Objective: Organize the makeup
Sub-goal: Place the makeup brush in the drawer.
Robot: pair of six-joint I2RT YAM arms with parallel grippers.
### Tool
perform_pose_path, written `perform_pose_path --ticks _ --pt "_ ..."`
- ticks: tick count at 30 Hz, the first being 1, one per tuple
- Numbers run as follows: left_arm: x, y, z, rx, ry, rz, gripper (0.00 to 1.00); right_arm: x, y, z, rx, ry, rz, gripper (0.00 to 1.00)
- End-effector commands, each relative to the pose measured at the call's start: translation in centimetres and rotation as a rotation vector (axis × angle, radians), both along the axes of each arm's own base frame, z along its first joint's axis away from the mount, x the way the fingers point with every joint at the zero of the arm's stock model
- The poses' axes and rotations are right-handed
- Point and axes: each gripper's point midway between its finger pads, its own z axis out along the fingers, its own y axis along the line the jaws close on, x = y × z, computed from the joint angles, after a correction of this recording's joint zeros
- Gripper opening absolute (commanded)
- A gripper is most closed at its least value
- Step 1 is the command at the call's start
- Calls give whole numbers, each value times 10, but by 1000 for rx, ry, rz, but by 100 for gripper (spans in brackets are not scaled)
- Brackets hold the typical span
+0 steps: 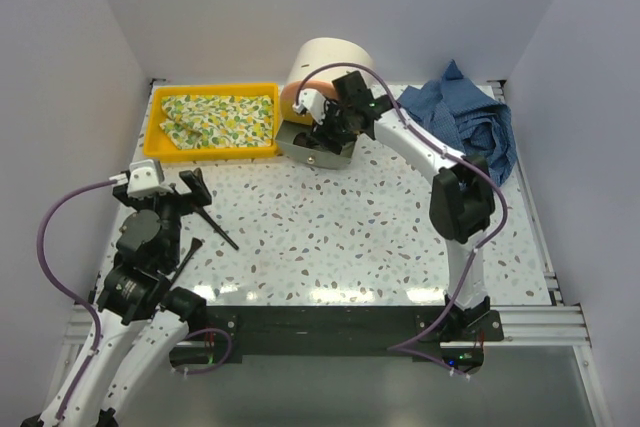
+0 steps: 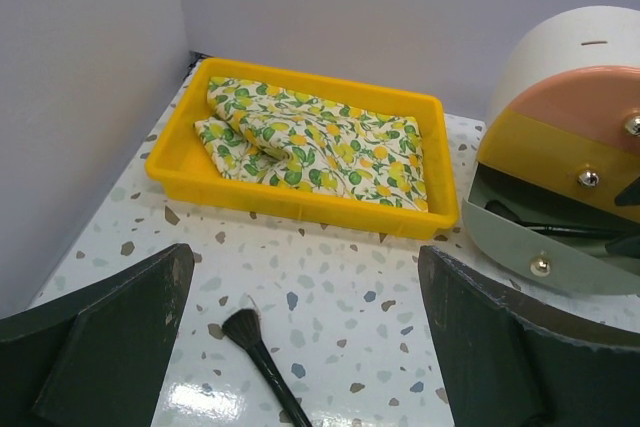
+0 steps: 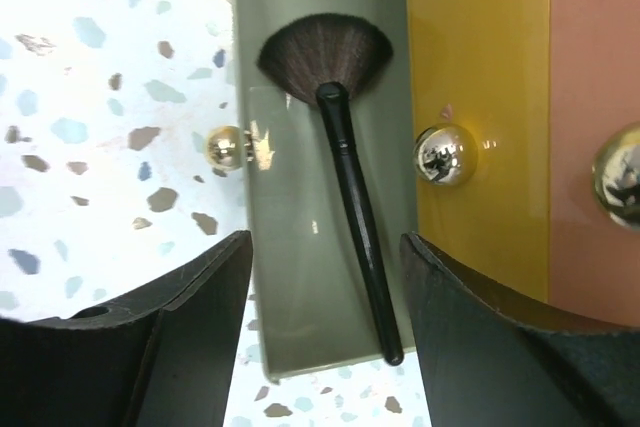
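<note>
One fan brush (image 3: 347, 179) in grey-green drawer (image 3: 295, 287), right end effector (image 3: 325, 242) spread above it

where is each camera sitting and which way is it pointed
Top external: above and behind the arms, looking down on the speckled table; both arms, the left gripper and the right gripper show.
Left wrist: low on the left arm, facing across the table to the yellow tray; the left gripper's fingers frame the bottom.
Right wrist: over the organizer, looking down into its green drawer at the fan brush; the right gripper's fingers sit below.
Shared: top and left wrist views both show the yellow tray and organizer.
</note>
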Motion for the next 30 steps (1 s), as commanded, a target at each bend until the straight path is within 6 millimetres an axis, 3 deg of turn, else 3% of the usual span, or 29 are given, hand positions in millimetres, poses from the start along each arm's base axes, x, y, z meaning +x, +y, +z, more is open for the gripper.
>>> perform_pose_path --ticks 1,8,9,10,12,14,16,17,18,20,21,30 --pt "8 -9 -1 -8 -1 -33 100 -28 14 79 202 -29 29 63" --pt "20 -27 -13 -2 57 -107 100 -96 21 111 398 111 118 62" --pt "21 -31 -15 -5 65 -126 100 -107 18 102 401 145 118 63" --pt "22 -35 -18 -4 76 -140 100 -118 17 114 432 137 146 65" --pt "25 -42 -23 -11 103 -170 100 -135 12 104 436 181 157 66" --pt "28 -48 -30 -26 131 -189 100 -152 6 108 444 203 170 69" --pt "29 -55 -38 -48 164 -215 100 -164 -2 100 426 234 158 70" --pt "30 -59 -45 -77 187 -224 100 -169 -6 105 433 222 160 72" --pt "28 -65 -51 -94 212 -246 100 -175 -11 96 423 241 154 73" --pt "27 -72 -64 -148 255 -260 100 -184 -15 100 437 224 166 74" --pt "26 -75 -73 -167 285 -270 100 -188 -18 91 432 244 159 75" --pt "13 -76 -134 -383 493 -123 100 -205 -23 71 484 284 177 77"
